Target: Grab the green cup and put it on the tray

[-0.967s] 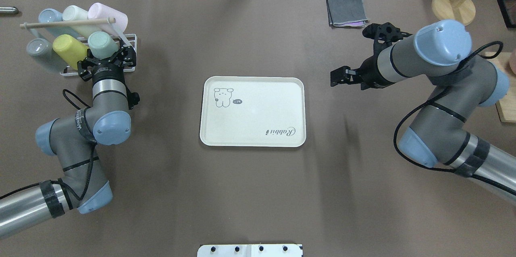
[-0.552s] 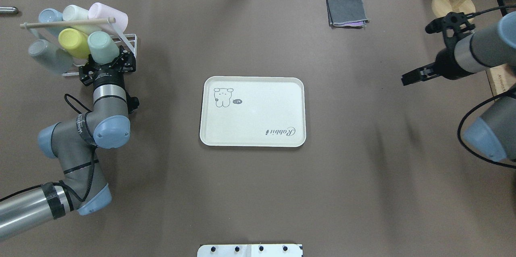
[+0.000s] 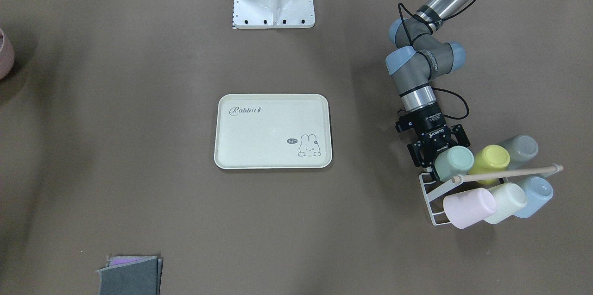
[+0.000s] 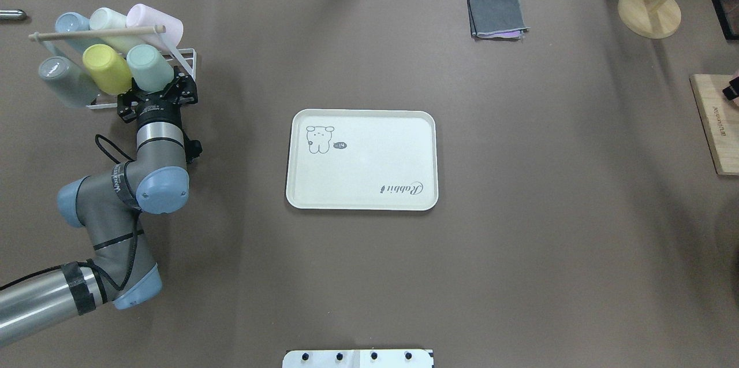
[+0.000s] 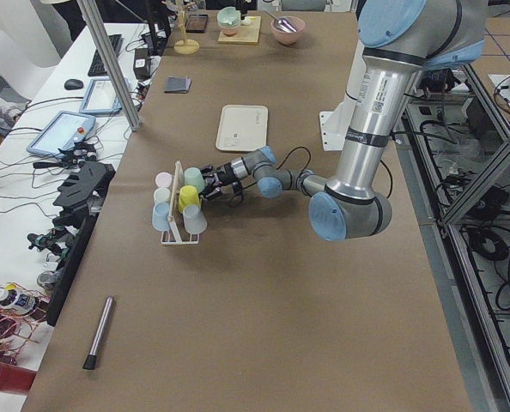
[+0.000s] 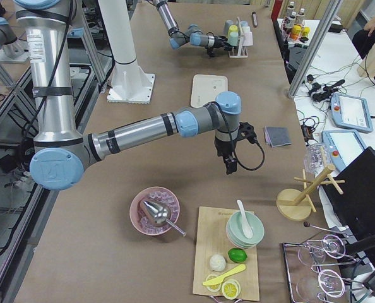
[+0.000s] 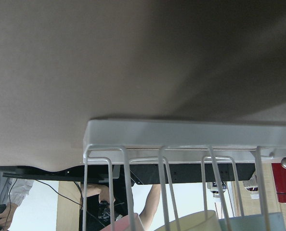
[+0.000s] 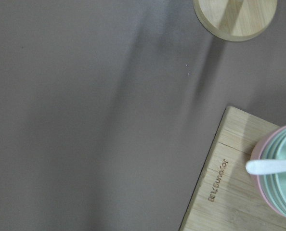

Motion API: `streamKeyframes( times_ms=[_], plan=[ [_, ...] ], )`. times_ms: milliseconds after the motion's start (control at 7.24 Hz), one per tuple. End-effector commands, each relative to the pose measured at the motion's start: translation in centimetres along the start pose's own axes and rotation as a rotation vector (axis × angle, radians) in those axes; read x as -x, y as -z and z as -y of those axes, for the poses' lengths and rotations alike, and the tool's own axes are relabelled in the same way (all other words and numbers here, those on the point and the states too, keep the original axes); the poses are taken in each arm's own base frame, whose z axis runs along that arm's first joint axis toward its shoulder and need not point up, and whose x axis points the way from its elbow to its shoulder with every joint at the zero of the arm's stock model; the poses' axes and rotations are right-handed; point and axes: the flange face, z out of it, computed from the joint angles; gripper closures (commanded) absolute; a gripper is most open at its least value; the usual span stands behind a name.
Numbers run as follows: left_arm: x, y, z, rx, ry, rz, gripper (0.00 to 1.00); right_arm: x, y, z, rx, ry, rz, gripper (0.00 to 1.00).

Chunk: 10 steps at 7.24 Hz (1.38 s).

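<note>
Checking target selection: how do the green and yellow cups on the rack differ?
The green cup is pale mint; the yellow cup is yellow-green. The green cup ends its row nearest the tray; the yellow cup sits mid-row. The left end effector is at the green cup, not the yellow. Both tilt on the rack, same shape.

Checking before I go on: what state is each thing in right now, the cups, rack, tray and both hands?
green cup: tilted on the rack.
rack: standing on the table, six cups on it.
tray: flat on the table, empty.
left hand: at the green cup's near end, grip cannot be told.
right hand: far from the rack, open or shut unclear.
</note>
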Motion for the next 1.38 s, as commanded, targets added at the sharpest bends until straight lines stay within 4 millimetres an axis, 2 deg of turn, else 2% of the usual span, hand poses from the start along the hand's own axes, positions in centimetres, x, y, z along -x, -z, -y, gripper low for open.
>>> streamKeyframes(
  times_ms=[0,138,276,552,967,1243],
  plan=[
    [0.3,0.3,-0.7,0.002,0.002,0.008,0.16,-7.8,1.6,-5.4,0.035,-0.189,0.034,0.0],
    [0.3,0.5,-1.1,0.002,0.008,0.011,0.16,-12.4,1.9,-8.0,0.018,-0.239,0.075,0.0],
    [0.5,0.7,-1.4,0.003,0.006,0.016,0.16,-15.6,0.9,-10.6,0.018,-0.25,0.12,0.0],
    [0.7,0.9,-1.9,0.004,0.006,0.022,0.16,-16.1,0.6,-11.6,0.025,-0.267,0.123,0.0],
    [0.6,1.3,-2.7,0.006,0.016,0.03,0.16,-15.7,1.1,-10.6,0.014,-0.276,0.117,0.0],
    [1.2,2.0,-3.6,0.006,0.013,0.045,0.16,-14.1,0.1,-9.4,0.039,-0.298,0.118,0.0]
  ],
)
